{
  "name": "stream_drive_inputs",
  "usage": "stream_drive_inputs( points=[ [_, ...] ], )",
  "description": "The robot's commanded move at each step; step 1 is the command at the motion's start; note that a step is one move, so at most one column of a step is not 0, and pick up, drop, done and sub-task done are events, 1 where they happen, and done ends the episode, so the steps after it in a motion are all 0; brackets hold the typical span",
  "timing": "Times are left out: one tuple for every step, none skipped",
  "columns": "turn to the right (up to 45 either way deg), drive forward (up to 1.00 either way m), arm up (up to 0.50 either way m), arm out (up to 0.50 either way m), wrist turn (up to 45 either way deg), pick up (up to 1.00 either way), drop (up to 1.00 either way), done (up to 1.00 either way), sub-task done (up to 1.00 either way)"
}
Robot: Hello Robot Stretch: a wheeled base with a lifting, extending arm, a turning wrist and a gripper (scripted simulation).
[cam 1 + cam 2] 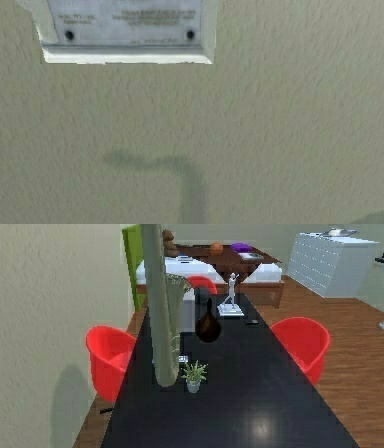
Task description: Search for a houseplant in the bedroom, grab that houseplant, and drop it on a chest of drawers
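Arm side view: small spiky green houseplant (pixel 194 373) in pale pot; fingers (pixel 180 360): hold indiscernible.

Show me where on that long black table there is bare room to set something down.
The black table's near half is mostly bare: the wide stretch right of the small potted plant, running up to the red chair at its right edge. It is crowded at the far end, where a dark rounded object and a statuette stand close together.

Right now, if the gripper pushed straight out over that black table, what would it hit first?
Likely the dark round object on the black table; the houseplant stands nearer, just right of that line in the arm side view. Depth is unclear.
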Motion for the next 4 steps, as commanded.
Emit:
stream_drive_inputs(
  points=[
    [0.0, 0.00, 0.26, 0.00, 0.0, 0.00, 0.00, 0.00, 0.00],
    [0.0, 0.00, 0.00, 0.40, 0.0, 0.00, 0.00, 0.00, 0.00],
    [0.0, 0.00, 0.00, 0.00, 45.0, 0.00, 0.00, 0.00, 0.00],
    [0.0, 0.00, 0.00, 0.00, 45.0, 0.00, 0.00, 0.00, 0.00]
  ],
)
